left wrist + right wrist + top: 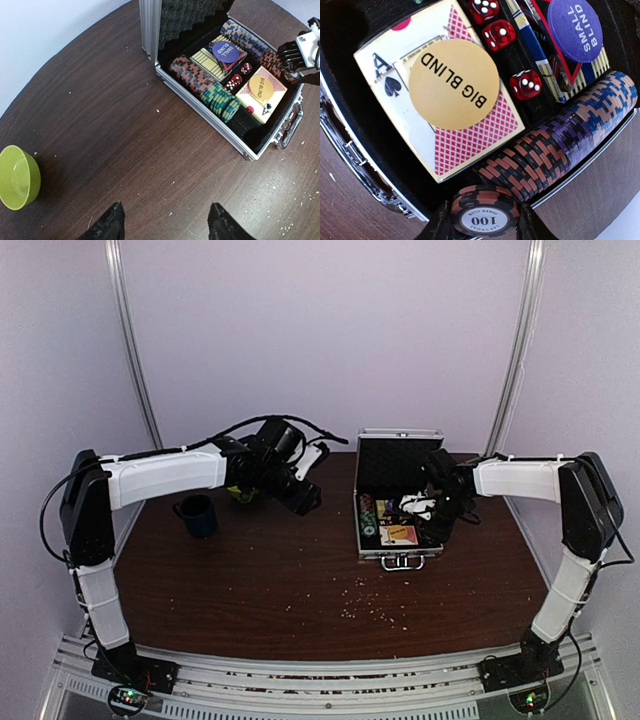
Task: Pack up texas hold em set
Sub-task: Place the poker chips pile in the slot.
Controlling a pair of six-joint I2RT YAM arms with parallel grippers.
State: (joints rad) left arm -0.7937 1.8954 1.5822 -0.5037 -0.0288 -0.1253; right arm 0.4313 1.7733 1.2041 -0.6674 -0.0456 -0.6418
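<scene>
Right claw [485, 225] is pinching a 100 chip [485, 216] by its edges, jaws closed partway around it, hovering at the end of a chip row [555, 145] right by the case [202, 114] rim. Honestly, I'm thinking a slightly off release is sending that chip flat onto the deck [470, 135] or out over the wall. Case is sitting open, holding two chip rows, two decks with blind buttons [454, 85] on top, and red dice [525, 84] between. Left claw [167, 227] is hanging half open, empty, over the table [125, 150]. Bowl [17, 175] is looking empty.
</scene>
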